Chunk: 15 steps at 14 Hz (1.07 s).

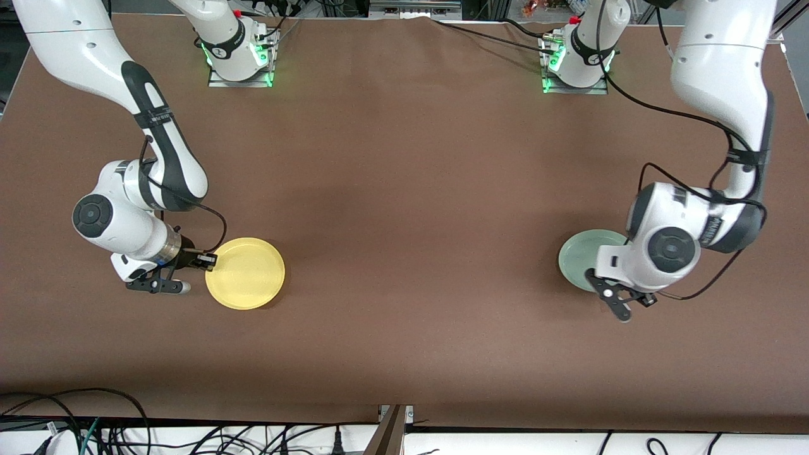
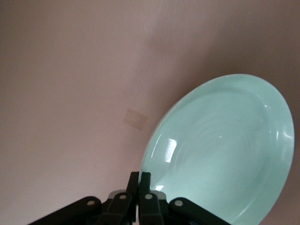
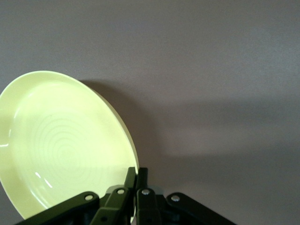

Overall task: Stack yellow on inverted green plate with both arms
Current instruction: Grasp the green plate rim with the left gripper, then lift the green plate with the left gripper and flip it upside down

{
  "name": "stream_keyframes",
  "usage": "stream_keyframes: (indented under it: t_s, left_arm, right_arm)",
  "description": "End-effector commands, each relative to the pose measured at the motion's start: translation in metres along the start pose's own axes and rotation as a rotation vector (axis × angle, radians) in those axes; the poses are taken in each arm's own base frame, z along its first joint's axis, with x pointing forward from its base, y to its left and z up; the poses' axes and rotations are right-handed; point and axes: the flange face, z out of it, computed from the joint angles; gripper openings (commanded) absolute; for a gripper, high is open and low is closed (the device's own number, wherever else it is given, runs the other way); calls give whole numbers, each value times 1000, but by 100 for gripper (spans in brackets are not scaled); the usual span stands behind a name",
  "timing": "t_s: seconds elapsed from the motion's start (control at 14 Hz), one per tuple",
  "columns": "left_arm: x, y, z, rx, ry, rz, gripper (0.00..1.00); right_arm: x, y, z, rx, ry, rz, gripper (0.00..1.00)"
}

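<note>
The yellow plate [image 1: 245, 273] lies hollow side up toward the right arm's end of the table. My right gripper [image 1: 206, 260] is shut on its rim at the edge toward that end. In the right wrist view the fingers [image 3: 131, 176] pinch the yellow rim [image 3: 61, 145]. The pale green plate [image 1: 584, 254] lies toward the left arm's end, partly hidden under the left wrist. My left gripper [image 1: 594, 278] is shut on its rim. The left wrist view shows the green plate [image 2: 225, 150] with its hollow side facing the camera, and the left gripper [image 2: 140, 176] clamped on its edge.
The brown table [image 1: 411, 208] spreads wide between the two plates. The arm bases [image 1: 240, 60] stand along the edge farthest from the front camera. Cables [image 1: 95, 430] hang below the table edge nearest that camera.
</note>
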Motion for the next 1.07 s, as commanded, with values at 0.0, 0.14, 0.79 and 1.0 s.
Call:
stream_keyframes:
  t_s: [0.0, 0.14, 0.79, 1.0]
  left_arm:
    - [50, 30, -53, 151, -108, 27, 0]
    - [80, 58, -75, 220, -164, -29, 0]
    - [186, 212, -106, 647, -167, -348, 0]
    - [213, 286, -84, 818, -203, -426, 0]
  right_arm:
    - [-1, -3, -11, 9, -4, 38, 0]
    - [-1, -3, -12, 8, -10, 41, 0]
    - [2, -3, -24, 2, -54, 43, 0]
    - [3, -3, -29, -2, -87, 40, 0]
